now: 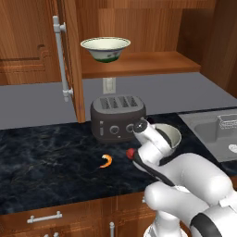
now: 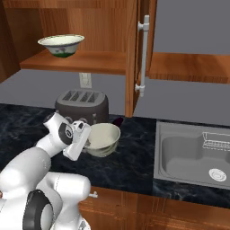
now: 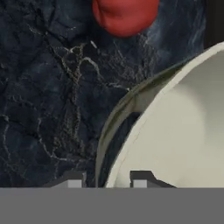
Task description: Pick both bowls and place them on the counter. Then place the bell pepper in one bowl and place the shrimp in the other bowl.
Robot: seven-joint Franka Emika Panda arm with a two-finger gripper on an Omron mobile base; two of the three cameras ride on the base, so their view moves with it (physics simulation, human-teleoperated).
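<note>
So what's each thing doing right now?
Deeper bowl: upright on the counter, empty, its rim between the tool's fingers.
Wide bowl: upright on the cupboard shelf.
Bell pepper: lying on the counter beside the deeper bowl.
Shrimp: lying on the counter.
Cupboard door: open.
Dark purple item: on the counter behind the deeper bowl.
Toaster: slots empty.

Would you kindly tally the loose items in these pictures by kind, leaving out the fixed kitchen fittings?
Bowls: 2, a wide bowl on the cupboard shelf and a deeper bowl on the counter
Bell pepper: 1
Shrimp: 1
Toaster: 1
Dark purple item: 1
Total: 6
</note>
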